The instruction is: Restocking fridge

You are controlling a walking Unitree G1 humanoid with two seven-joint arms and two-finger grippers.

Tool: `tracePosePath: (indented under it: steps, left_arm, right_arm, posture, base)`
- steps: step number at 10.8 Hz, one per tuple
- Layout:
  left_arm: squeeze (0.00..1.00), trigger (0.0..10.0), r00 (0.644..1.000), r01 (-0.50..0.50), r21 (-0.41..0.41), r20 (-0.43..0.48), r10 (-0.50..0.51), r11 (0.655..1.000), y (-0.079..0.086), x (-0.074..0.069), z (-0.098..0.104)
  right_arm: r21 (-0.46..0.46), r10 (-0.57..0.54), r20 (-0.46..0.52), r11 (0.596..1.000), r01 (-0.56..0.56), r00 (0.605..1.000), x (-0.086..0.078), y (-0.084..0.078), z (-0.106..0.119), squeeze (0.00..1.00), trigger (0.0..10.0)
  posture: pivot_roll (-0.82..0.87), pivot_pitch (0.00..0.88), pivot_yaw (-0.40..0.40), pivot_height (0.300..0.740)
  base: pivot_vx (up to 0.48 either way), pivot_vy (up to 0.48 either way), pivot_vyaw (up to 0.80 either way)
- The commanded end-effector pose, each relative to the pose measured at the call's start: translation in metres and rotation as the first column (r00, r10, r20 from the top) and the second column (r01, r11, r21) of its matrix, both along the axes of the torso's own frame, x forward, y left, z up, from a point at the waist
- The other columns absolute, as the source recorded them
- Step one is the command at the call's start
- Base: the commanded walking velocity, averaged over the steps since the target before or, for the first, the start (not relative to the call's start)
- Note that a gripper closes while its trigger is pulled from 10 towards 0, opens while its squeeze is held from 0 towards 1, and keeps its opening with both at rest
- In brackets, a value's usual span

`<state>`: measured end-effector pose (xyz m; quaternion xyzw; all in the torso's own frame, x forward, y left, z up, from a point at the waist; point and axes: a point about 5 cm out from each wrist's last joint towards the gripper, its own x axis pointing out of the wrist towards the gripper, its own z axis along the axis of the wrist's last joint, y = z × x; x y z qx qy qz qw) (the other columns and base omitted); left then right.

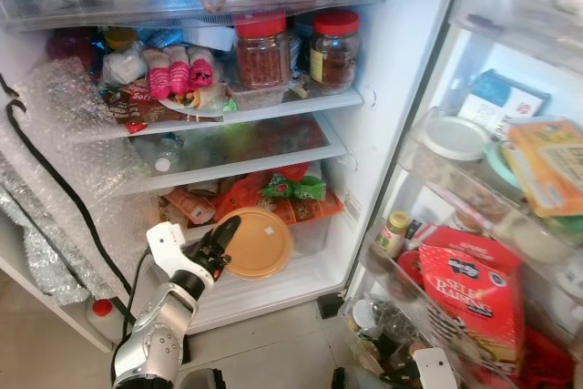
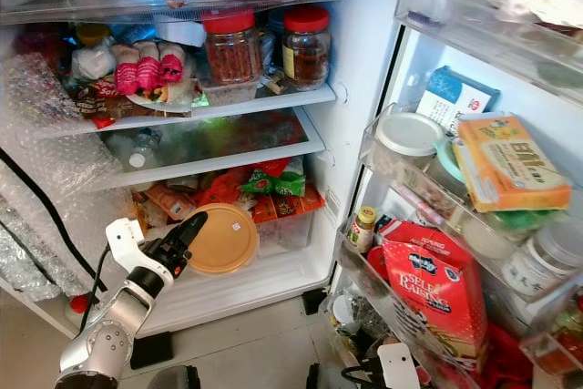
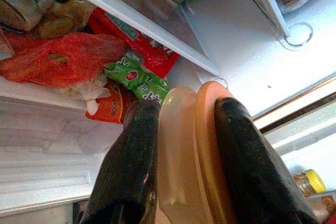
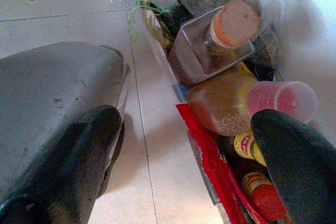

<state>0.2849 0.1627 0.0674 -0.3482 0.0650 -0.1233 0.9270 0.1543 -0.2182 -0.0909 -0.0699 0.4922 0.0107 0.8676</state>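
2 black fingers of the left gripper (image 1: pixel 221 241) pinch the rim of a round orange plastic lidded container (image 1: pixel 258 243), low and left of centre in the left eye view, with the silver arm rising from the bottom left corner. The left wrist view shows the fingers (image 3: pixel 126 171) pressed against both sides of the container's edge, one on the pale base and one on the orange lid. The container is held in the air in front of the fridge's lowest compartment, just before a heap of red and green snack packets (image 1: pixel 291 193). Along the left side, crinkled bubble wrap (image 1: pixel 55 125) lines the fridge wall and a black cable (image 1: pixel 55 179) runs down across it. Higher, left of centre, pink-wrapped rolls on a plate (image 1: pixel 178 75) sit on the upper glass shelf, and beside them to the right stand 2 red-lidded glass jars (image 1: pixel 296 50). At the right of the frame, the open door's racks hold a white-lidded tub (image 1: pixel 453 138), a yellow box (image 1: pixel 547 166) and a red bag of self-raising flour. At the bottom right, the right gripper (image 4: pixel 184 156) hangs low by the door's bottom rack with its fingers spread wide, holding nothing, near a square glass bottle with a cork-coloured cap (image 4: pixel 220 38).
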Motion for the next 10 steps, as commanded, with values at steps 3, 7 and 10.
tracePosePath:
  steps: [3,7,10]
  left_arm:
    - [0.00,10.0,1.000,-0.001,0.002,0.011,0.001,1.000,-0.0009,0.0030,0.0027]
    - [0.00,10.0,1.000,-0.008,0.000,0.014,0.008,1.000,0.0003,0.0034,0.0031]
    - [0.00,10.0,1.000,-0.010,0.001,0.014,0.010,1.000,0.0003,0.0032,0.0028]
  right_arm:
    - [0.011,0.007,-0.023,1.000,-0.007,1.000,-0.0036,0.0014,-0.0019,0.00,10.0]
    - [0.014,0.010,-0.024,1.000,-0.010,1.000,-0.0034,0.0016,-0.0018,0.00,10.0]
    - [0.015,0.014,-0.024,1.000,-0.014,1.000,-0.0033,0.0018,-0.0018,0.00,10.0]
  posture:
    - [-0.10,0.000,-0.045,0.628]
    - [-0.10,0.000,-0.045,0.628]
    - [-0.10,0.000,-0.046,0.628]
  base:
    - [0.000,0.000,0.00]
    - [0.211,0.000,0.00]
    - [0.308,0.000,0.00]
